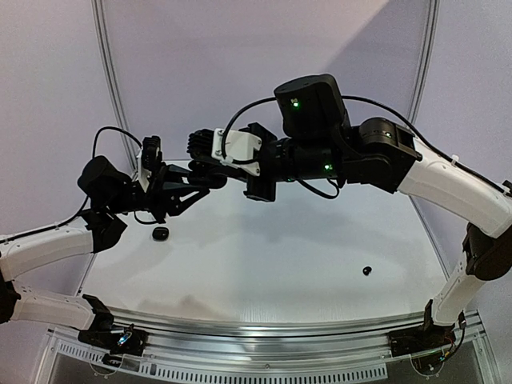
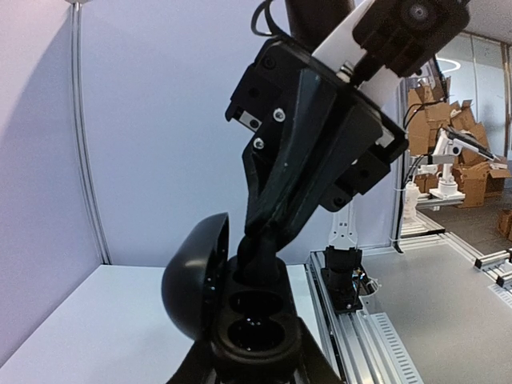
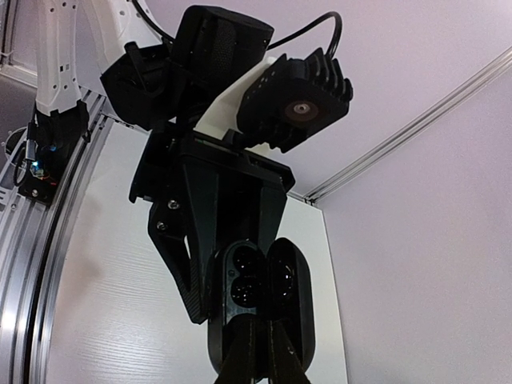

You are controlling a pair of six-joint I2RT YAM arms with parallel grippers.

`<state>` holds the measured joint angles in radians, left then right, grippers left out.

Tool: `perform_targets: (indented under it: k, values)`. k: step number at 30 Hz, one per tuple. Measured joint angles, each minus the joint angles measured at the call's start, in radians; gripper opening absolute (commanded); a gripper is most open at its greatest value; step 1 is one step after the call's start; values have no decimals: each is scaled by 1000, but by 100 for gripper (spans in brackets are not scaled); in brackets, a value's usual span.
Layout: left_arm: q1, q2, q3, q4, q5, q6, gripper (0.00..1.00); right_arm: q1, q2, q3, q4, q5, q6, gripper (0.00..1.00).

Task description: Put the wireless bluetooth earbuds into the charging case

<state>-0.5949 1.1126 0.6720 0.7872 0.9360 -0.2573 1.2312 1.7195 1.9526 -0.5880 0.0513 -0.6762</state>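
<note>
The black charging case (image 2: 254,320) is held off the table with its lid (image 2: 192,276) swung open to the left, and my left gripper (image 2: 256,364) is shut on its body. My right gripper (image 3: 258,340) is shut, and its joined tips press into the case's far well (image 2: 258,264). Whether an earbud sits between those tips is hidden. The other wells (image 3: 244,280) look empty. In the top view the two grippers meet high at the back left (image 1: 210,172). One small black earbud (image 1: 367,270) lies on the table at the right.
A dark oval object (image 1: 160,234) lies on the white table (image 1: 264,240) below the left gripper. Purple walls close the back and sides. An aluminium rail (image 1: 280,328) runs along the near edge between the arm bases.
</note>
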Motion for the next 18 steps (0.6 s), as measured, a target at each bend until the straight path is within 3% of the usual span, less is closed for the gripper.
perform_targets:
  k: [18]
  values:
    - [0,0,0,-1,26,18,0,4,9,40,-59,-16,-62,0]
